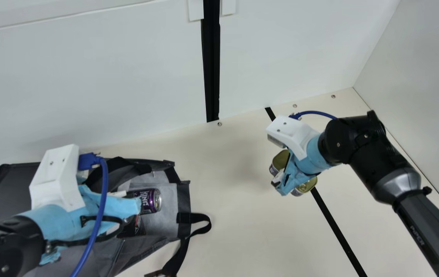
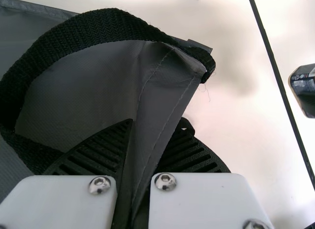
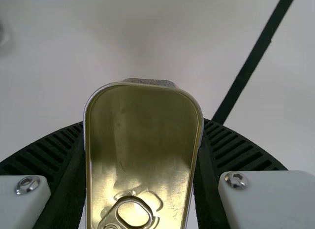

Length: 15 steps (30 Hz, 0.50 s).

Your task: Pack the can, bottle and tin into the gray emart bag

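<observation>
Tin [image 1: 307, 185] is hanging in the right half of the main view, right of centre, with its gold lid facing up. The right gripper [image 1: 290, 177] is clamping it around the sides and covering its middle, so the lid is showing on both sides of the blue wrapping. The tin is not touching the table [image 1: 238, 223]. In the right wrist view, the lid is filling the lower centre between the two ribbed fingers, and its pull ring [image 3: 132, 209] is lying near the bottom edge.

Gray emart bag [image 1: 167, 225] is lying over the lower left of the main view. A black strap [image 1: 200, 217] is looping out past its right edge. The left gripper [image 1: 125, 206] is reaching over the bag from the lower left; in the left wrist view its two ribbed fingers are pinching a stitched fold of gray fabric at the bottom centre, while a black woven handle [image 2: 113, 26] is arching across the upper left.

The purple can [image 1: 150, 201] is lying on its side on the bag's light gray fabric, its silver end pointing right, just beside the left gripper's blue wrapping. Right below it, a dark item with red marks [image 1: 136, 227] is lying partly hidden; whether that is the bottle, I cannot tell.

A black stripe [image 1: 336, 225] is running down the table at the lower right.
</observation>
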Available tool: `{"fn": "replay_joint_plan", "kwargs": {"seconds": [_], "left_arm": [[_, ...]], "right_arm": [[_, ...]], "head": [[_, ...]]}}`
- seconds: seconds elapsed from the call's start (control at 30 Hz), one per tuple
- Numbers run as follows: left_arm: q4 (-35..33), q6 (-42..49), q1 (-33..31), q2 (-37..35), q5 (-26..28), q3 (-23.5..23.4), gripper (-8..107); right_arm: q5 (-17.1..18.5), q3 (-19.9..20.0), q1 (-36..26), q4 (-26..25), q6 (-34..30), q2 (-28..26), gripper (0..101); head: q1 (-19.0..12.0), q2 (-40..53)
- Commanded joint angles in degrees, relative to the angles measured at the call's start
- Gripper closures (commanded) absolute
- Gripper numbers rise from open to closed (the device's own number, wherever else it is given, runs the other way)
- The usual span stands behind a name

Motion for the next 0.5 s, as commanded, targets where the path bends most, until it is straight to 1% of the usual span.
{"fn": "replay_joint_plan", "kwargs": {"seconds": [0.0,0.27,0.47], "left_arm": [[0.0,0.0,0.0,0.0,0.0,0.0,89],[0.0,0.0,0.0,0.0,0.0,0.0,89],[0.0,0.0,0.0,0.0,0.0,0.0,89]], "right_arm": [[0.0,0.6,0.7,0.2,-0.1,-0.4,101],[-0.2,3.7,3.9,0.5,-0.8,-2.8,101],[-0.3,5.1,6.1,0.9,-1.2,-4.0,101]], "head": [[-1.3,0.0],[-1.3,0.0],[-1.3,0.0]]}}
